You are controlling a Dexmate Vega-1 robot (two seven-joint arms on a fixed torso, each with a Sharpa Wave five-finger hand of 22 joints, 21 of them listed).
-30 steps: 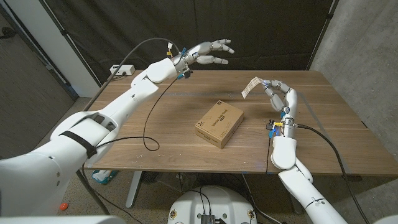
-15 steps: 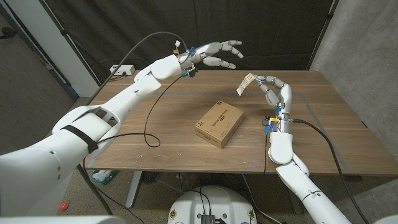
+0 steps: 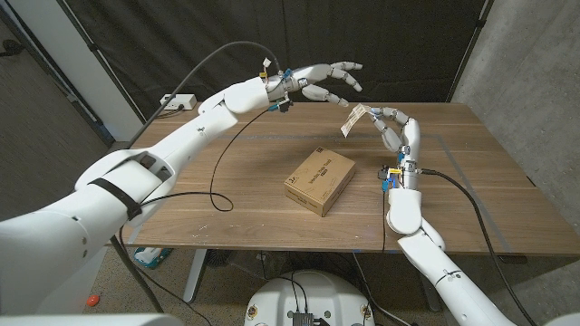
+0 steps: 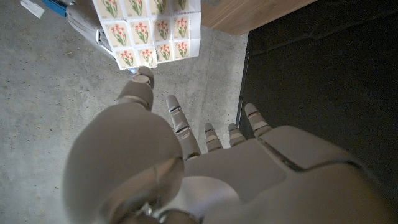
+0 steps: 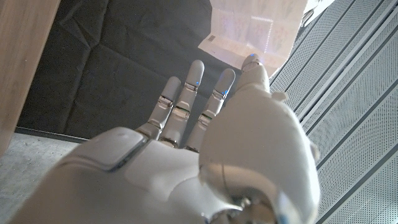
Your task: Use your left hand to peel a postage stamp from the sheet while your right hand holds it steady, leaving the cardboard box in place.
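Here the right hand pinches the white sheet of flower stamps above the wooden counter; the left hand, fingers spread, hovers just beside it; the brown cardboard box lies below.

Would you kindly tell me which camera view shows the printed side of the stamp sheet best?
The left wrist view: the white sheet of red-flower postage stamps faces that camera, its grid plain. The right wrist view shows its pale back; the head view shows it small and tilted, held up by the right hand.
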